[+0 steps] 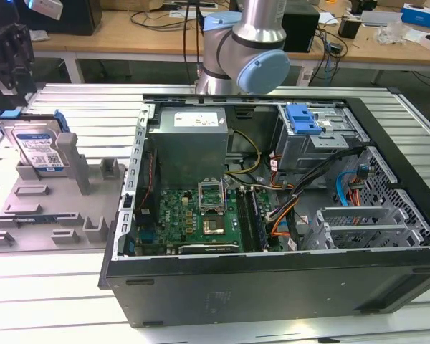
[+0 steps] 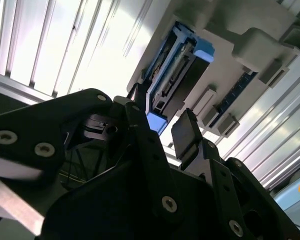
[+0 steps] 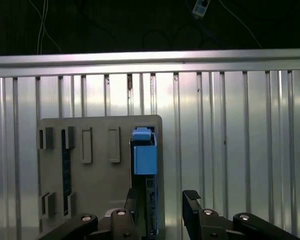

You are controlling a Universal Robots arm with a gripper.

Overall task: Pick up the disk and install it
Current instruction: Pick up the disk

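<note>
- The disk (image 1: 30, 142) stands on edge in a slot of the grey fixture plate (image 1: 57, 208). The plate lies near the edge of the ribbed metal worktop (image 1: 86, 107) on the exterior view's left.
- The disk's white-and-blue label faces the exterior camera, and its blue frame shows along the top edge.
- A grey upright post (image 1: 67, 154) of the plate stands just beside the disk, on its labelled side.
- The gripper (image 1: 13, 50) hangs over the disk, clear of it and holding nothing.
- In the first wrist view the gripper (image 3: 161, 195) looks straight down on the plate (image 3: 100, 185). The disk (image 3: 144, 150) shows there edge-on as a narrow blue-capped strip.
- The fingers (image 3: 192, 205) are spread wide, and the disk's line runs between them, closer to one finger than the other.
- In the second wrist view the gripper (image 2: 160, 112) has the same wide gap. The disk's (image 2: 176, 70) blue frame shows beyond the fingertips, untouched.
- The case fills the middle of the worktop and the exterior view's right, lying on its side with the panel off.
- Inside it are a grey power supply (image 1: 192, 140), a green motherboard (image 1: 193, 215) and a blue latch (image 1: 303, 118) on the drive cage at the far side.
- The arm (image 1: 247, 50) rises behind the case at the worktop's far edge.
</note>
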